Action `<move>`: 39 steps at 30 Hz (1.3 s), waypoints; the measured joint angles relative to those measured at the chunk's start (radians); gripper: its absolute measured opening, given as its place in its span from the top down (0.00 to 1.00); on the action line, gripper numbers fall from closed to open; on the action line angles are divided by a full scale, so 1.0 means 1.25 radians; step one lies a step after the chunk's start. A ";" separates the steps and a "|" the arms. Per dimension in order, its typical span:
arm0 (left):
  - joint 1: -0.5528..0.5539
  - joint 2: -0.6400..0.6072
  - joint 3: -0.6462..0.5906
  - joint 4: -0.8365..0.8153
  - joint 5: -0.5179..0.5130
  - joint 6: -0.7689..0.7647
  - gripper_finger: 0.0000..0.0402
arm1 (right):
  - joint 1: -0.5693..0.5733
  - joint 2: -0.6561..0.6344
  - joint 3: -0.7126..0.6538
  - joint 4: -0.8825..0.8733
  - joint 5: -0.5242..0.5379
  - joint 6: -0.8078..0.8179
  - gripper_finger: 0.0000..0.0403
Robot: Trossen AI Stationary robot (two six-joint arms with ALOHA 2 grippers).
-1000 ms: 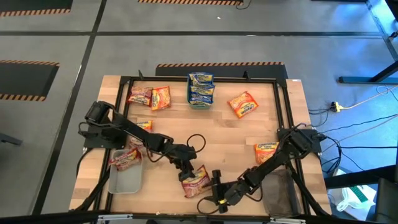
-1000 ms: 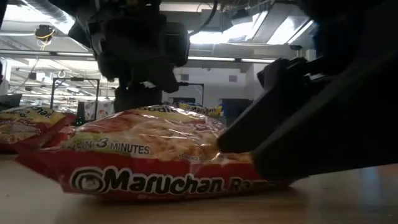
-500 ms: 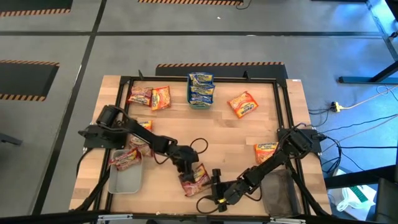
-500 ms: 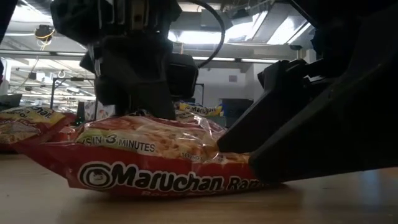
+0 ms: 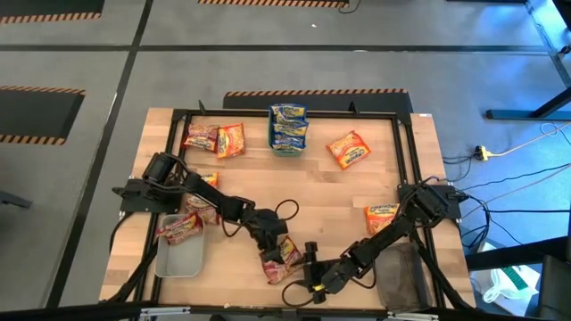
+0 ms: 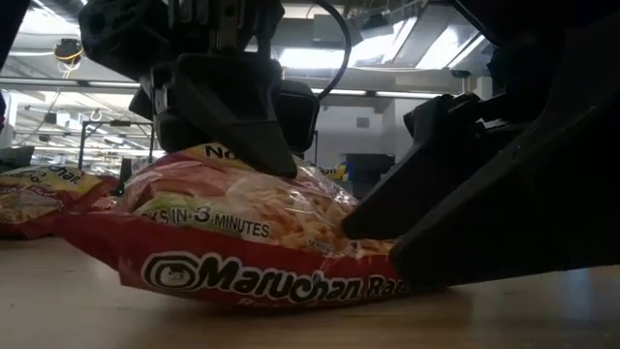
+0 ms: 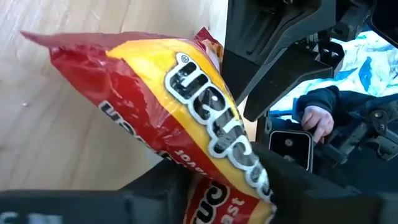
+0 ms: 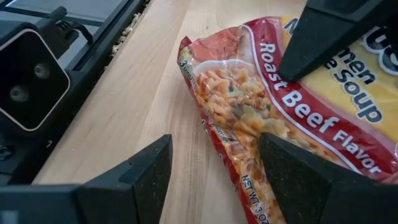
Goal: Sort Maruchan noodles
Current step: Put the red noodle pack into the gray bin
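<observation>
We see blue packets (image 5: 288, 127) in the teal tray (image 5: 287, 148), one red packet (image 5: 180, 228) in the grey tray (image 5: 181, 260). Our left claw (image 5: 270, 247) pinches a red beef packet (image 5: 280, 259); our right claw (image 5: 308, 266) stays apart.

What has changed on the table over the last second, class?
The left gripper came down and its jaws closed on the red Maruchan packet, tilting one end up. The right gripper stayed open beside it; the other packets kept their places.

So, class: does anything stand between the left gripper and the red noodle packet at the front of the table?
Nothing visible does. The left gripper is already down on the red packet, its fingers touching the top. The right gripper sits open beside the packet.
</observation>
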 joint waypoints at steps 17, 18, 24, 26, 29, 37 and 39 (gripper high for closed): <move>-0.002 0.003 -0.001 0.010 -0.009 0.057 0.96 | 0.034 -0.121 -0.002 -0.132 0.002 0.009 0.40; -0.003 0.003 -0.001 0.014 -0.011 0.062 0.96 | 0.036 -0.122 -0.002 -0.132 -0.001 0.010 0.40; -0.010 0.001 -0.003 0.036 -0.023 0.078 0.97 | 0.038 -0.158 -0.001 -0.189 -0.023 0.037 0.40; -0.011 -0.002 -0.004 0.035 -0.026 0.085 0.97 | 0.039 -0.179 -0.001 -0.229 -0.025 0.056 0.40; -0.015 -0.017 -0.005 0.030 -0.036 0.106 0.97 | 0.044 -0.209 -0.001 -0.284 -0.022 0.073 0.40; -0.025 -0.103 -0.004 -0.054 -0.121 0.222 0.97 | 0.054 -0.233 0.000 -0.319 0.004 0.074 0.40; -0.029 -0.123 -0.003 -0.074 -0.137 0.245 0.97 | 0.054 -0.233 0.000 -0.321 0.005 0.074 0.40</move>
